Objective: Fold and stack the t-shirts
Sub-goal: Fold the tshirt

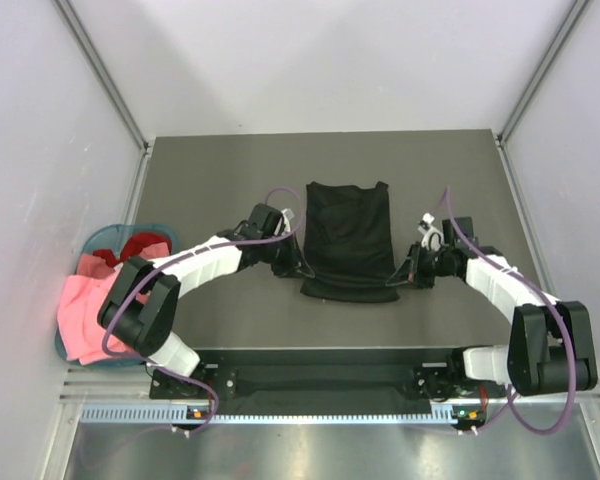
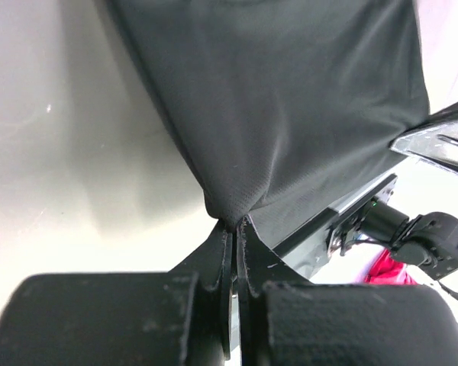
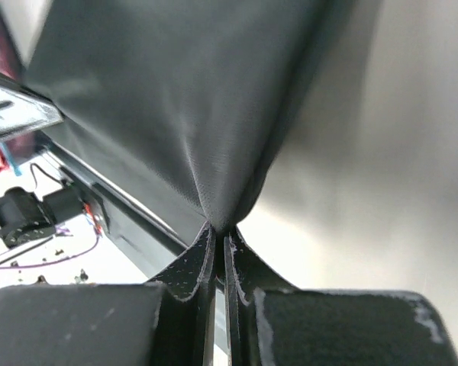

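The black t-shirt [image 1: 348, 232] lies in the middle of the grey table [image 1: 210, 165], its sides folded in, collar at the far end. My left gripper [image 1: 298, 268] is shut on its near left corner; the left wrist view shows the black cloth [image 2: 290, 107] pinched between the fingertips [image 2: 223, 236] and lifted. My right gripper [image 1: 404, 272] is shut on the near right corner; the right wrist view shows the cloth [image 3: 183, 99] pinched in the same way. The near hem hangs between the two grippers just above the table. A pink shirt [image 1: 85, 310] and a red shirt [image 1: 140, 250] lie in the basket.
A round teal basket [image 1: 102, 238] stands off the table's left edge, holding the pink and red shirts. White walls enclose the table on the left, far and right sides. The arm bases and a rail run along the near edge [image 1: 320, 385].
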Tool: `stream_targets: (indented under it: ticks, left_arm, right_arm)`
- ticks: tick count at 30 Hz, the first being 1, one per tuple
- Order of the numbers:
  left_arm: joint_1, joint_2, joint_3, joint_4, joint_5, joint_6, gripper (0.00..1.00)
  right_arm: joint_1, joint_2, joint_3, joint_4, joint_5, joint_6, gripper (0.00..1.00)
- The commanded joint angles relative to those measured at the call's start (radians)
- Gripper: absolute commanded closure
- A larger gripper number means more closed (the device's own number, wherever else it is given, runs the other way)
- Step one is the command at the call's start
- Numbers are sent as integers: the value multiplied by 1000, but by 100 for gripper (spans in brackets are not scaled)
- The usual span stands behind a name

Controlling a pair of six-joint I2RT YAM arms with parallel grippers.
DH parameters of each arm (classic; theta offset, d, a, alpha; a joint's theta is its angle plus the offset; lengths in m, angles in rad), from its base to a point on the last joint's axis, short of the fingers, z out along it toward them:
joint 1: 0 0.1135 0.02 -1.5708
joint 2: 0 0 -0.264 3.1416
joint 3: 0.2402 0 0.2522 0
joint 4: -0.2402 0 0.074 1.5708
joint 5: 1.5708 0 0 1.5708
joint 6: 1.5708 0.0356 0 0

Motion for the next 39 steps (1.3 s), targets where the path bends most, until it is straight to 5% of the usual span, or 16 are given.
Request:
stream_targets:
  ticks: [1, 21, 39]
  left_arm:
    - [3, -26, 110, -68, -32, 37, 100]
    - [178, 407, 670, -171, 131, 98, 100]
    - [241, 643, 917, -159, 200, 31, 100]
  right_arm:
    - [-6, -7, 135, -21, -22, -18, 100]
    - [-31, 468, 684, -68, -100, 17, 100]
    - [-61, 732, 914, -61, -145, 79, 100]
